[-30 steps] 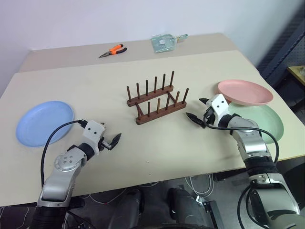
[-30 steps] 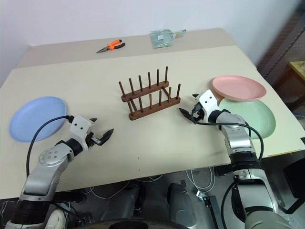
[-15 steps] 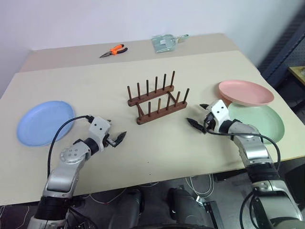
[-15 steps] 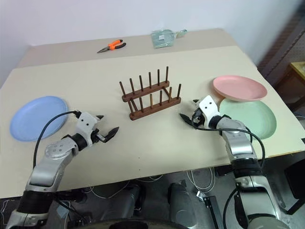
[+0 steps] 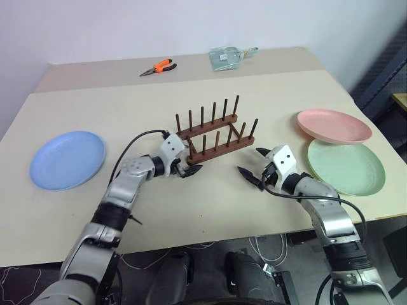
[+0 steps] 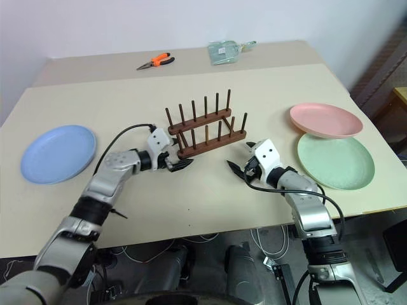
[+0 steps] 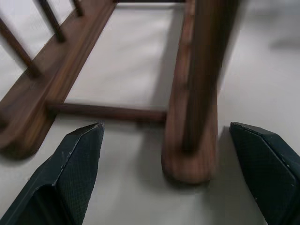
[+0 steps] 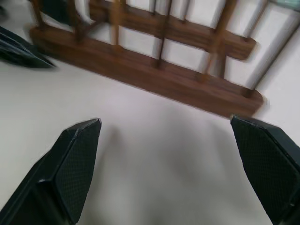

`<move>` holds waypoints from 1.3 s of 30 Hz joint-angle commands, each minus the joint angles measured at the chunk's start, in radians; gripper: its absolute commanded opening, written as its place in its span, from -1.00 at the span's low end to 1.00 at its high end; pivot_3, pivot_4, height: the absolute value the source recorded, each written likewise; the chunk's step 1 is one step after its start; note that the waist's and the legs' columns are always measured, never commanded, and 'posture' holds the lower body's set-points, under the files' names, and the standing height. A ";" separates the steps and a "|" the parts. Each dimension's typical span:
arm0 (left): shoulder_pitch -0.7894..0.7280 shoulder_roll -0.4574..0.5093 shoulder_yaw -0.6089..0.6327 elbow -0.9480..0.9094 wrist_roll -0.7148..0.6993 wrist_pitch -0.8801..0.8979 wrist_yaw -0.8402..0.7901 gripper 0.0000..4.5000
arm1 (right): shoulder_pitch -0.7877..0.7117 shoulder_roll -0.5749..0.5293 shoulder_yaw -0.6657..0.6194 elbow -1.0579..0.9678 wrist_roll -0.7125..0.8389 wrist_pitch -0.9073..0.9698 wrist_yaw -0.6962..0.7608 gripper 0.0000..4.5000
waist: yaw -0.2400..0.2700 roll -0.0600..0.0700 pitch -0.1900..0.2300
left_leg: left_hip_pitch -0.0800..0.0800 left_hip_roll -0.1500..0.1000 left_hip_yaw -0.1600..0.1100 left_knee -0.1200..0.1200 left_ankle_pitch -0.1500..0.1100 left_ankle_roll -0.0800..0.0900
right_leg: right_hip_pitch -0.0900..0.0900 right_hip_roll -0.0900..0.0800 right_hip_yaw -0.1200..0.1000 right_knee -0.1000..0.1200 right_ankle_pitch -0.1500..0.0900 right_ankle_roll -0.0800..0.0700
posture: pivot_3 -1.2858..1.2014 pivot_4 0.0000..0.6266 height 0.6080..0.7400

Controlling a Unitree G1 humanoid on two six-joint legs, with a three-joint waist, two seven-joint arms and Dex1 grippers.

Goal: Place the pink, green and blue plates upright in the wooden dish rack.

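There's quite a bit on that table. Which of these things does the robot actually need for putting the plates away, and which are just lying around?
Needed for the job:
- wooden dish rack, mid-table, no plates in it yet
- blue plate, flat on the robot's left
- pink plate and green plate, flat on its right

Just lying about:
- orange-handled pliers, far side of the table
- clear plastic packet, also at the far side

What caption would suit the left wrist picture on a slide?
Open left gripper straddling the near end of the wooden dish rack on the table.
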 commanded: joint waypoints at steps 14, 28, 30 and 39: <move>0.085 0.149 -0.039 -0.110 -0.026 -0.208 -0.294 -0.66 | 0.029 -0.096 -0.077 -0.026 -0.025 -0.030 -0.020 1.00 | -0.011 0.000 0.000 | 0.000 0.001 0.000 -0.001 0.000 0.001 | -0.001 0.000 0.001 0.000 0.001 0.001 | 0.03 -0.52 1.00; 0.142 0.293 -0.001 -0.063 0.016 -0.144 -0.293 1.00 | 0.108 -0.172 -0.109 -0.068 -0.010 -0.029 0.040 0.76 | -0.012 0.000 0.000 | 0.000 0.001 0.001 0.000 -0.001 0.001 | -0.001 0.000 0.001 0.000 0.000 0.001 | 0.03 -0.52 1.00; 0.217 0.323 0.022 -0.151 -0.015 -0.095 -0.294 0.70 | 0.128 -0.191 -0.107 -0.087 -0.003 -0.024 0.070 0.38 | -0.026 0.001 -0.001 | 0.001 0.002 0.001 -0.001 -0.001 0.001 | -0.001 0.000 0.002 0.000 0.000 0.001 | 0.03 -0.52 1.00; 0.519 0.305 0.040 -0.695 -0.160 0.272 -0.163 -0.99 | 0.158 -0.188 -0.012 -0.190 0.012 0.042 0.148 -1.00 | -0.026 0.003 -0.002 | 0.003 0.004 0.003 -0.006 -0.001 0.001 | -0.002 -0.002 0.002 0.000 -0.002 -0.002 | 0.03 -0.52 1.00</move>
